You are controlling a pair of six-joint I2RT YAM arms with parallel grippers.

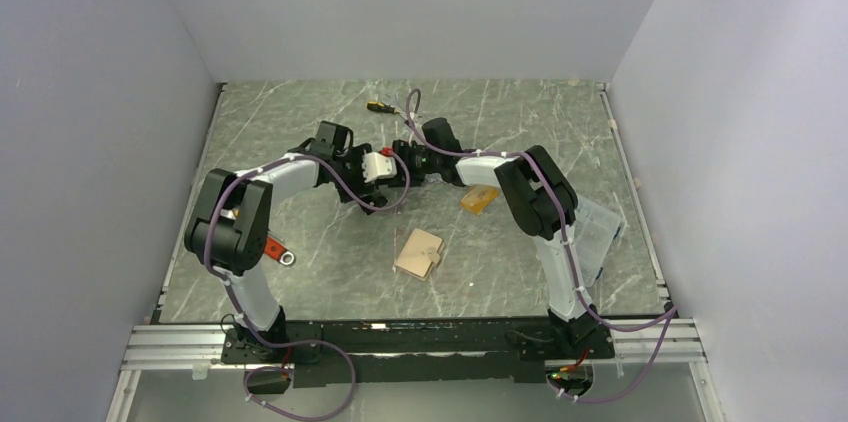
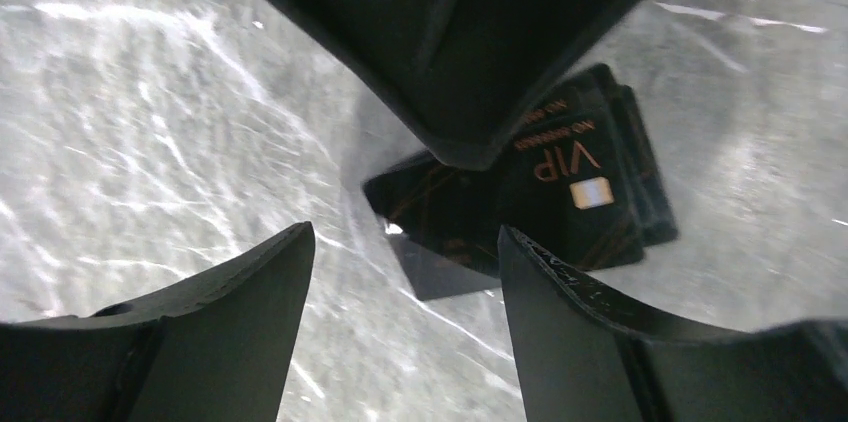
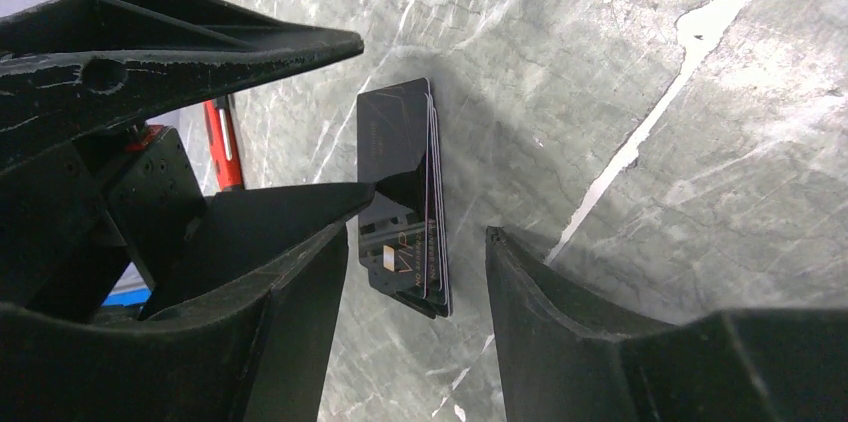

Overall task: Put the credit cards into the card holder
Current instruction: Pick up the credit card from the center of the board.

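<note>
1. Here, the stack of credit cards (image 2: pixel 545 212) lies flat on the marbled table (image 1: pixel 300 122), in the middle toward the far side, where the two arms meet. The top card is black with gold "VIP" lettering and a chip, and the edges of more cards show beneath it, slightly fanned
2. The left gripper (image 2: pixel 405 230) hangs low over the table with its jaws apart and nothing between them. The stack lies just beyond its fingertips
3. The right gripper (image 3: pixel 415 232) faces it from the other side, jaws also apart. The stack shows in the gap between its fingers, with bare table between the cards and one finger, so it grips nothing
4. An orange card (image 1: pixel 479 199) lies alone beside the right arm, apart from the stack
5. The card holder (image 1: pixel 420 254) lies nearer the arm bases, about mid-table, well apart from both grippers and untouched
6. A clear plastic box (image 1: pixel 598 227) sits at the right edge behind the right arm, and a screwdriver (image 1: pixel 378 106) lies at the far side
</note>
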